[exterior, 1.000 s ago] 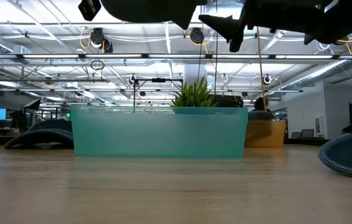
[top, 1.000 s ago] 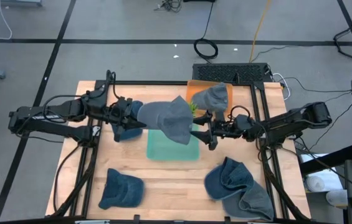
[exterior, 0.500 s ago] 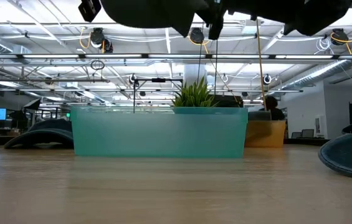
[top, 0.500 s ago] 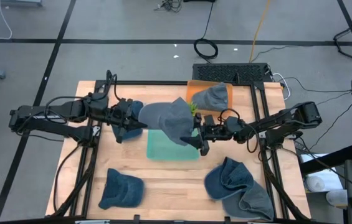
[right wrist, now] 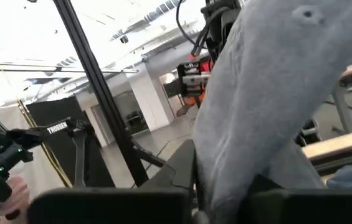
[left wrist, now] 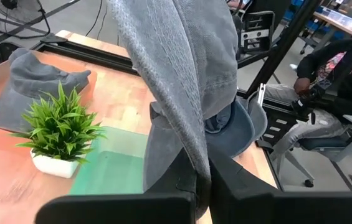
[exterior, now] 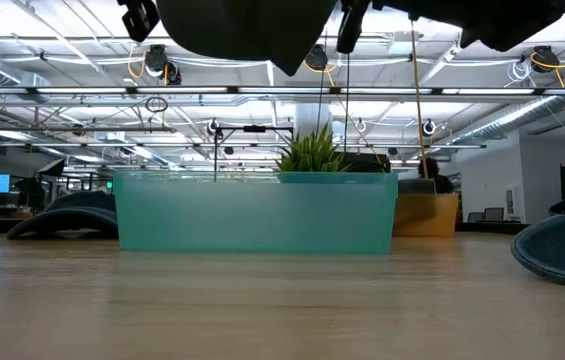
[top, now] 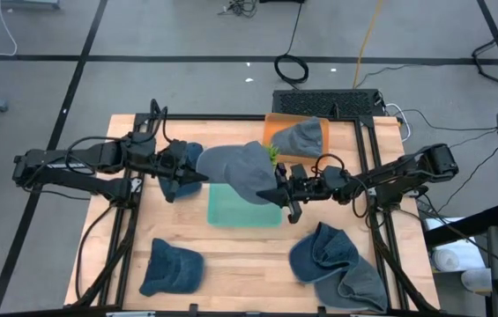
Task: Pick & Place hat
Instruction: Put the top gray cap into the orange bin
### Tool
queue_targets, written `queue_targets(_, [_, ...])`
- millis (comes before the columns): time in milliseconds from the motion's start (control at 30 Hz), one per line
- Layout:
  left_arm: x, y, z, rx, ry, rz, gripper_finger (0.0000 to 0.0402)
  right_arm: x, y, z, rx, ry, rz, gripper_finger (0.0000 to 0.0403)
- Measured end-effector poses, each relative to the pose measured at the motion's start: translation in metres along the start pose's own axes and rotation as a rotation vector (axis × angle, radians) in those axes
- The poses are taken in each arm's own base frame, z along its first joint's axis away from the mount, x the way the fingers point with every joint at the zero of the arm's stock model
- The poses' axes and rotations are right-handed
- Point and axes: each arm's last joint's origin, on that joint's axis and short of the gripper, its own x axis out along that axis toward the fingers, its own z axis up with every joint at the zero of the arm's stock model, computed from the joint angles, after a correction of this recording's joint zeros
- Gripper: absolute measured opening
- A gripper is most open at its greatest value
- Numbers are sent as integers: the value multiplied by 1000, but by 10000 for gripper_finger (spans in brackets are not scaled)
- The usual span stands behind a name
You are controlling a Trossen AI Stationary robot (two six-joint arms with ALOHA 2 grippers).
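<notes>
Hat: a grey hat [top: 238, 169] hangs in the air over the far part of the teal tray [top: 231, 211], stretched between the two grippers, clear of the worktop [top: 249, 264].
Left gripper: the left gripper [top: 197, 177] has its jaws clamped together on the hat's left edge; its wrist view shows the cloth pinched between the dark fingers [left wrist: 188, 180].
Right gripper: the right gripper [top: 280, 186] has its jaws closed on the hat's right edge, cloth draped across its wrist view.
Progress: my judgement is that the pick is done and the place is not; the hat is lifted and held by both arms, and it is yet to be lowered and let go.
Nearby: a small green plant [left wrist: 60, 134] stands just beyond the tray; another grey hat [top: 300, 137] lies on an orange tray [top: 271, 126] at the far right; blue hats [top: 171, 267] lie near.
Hard to make out: the low view cuts off hat and arms at its top, and the intended resting place is not shown.
</notes>
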Motion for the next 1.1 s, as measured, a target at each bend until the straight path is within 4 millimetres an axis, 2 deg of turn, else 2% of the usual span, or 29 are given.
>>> queue_targets(367, [0, 0, 0, -23, -3, -8, 8, -3, 6, 10, -38, -18, 87, 1])
queue_targets(500, [0, -1, 1, -40, -13, -12, 48, -6, 8, 20, -42, -26, 94, 1])
queue_targets(633, [-2, 0, 4, -43, -43, 2, 110, -15, 17, 40, -47, -52, 125, 1])
queue_targets(767, [-9, 5, 7, -46, -88, 72, 169, -30, 25, 59, -45, 6, 90, 0])
queue_targets(933, [-15, 9, 10, -51, -117, 89, 222, -46, 42, 104, -120, 44, -14, 0])
queue_targets(1100, [-16, 9, 13, -48, -137, 82, 250, -55, 58, 145, -263, 35, -97, 0])
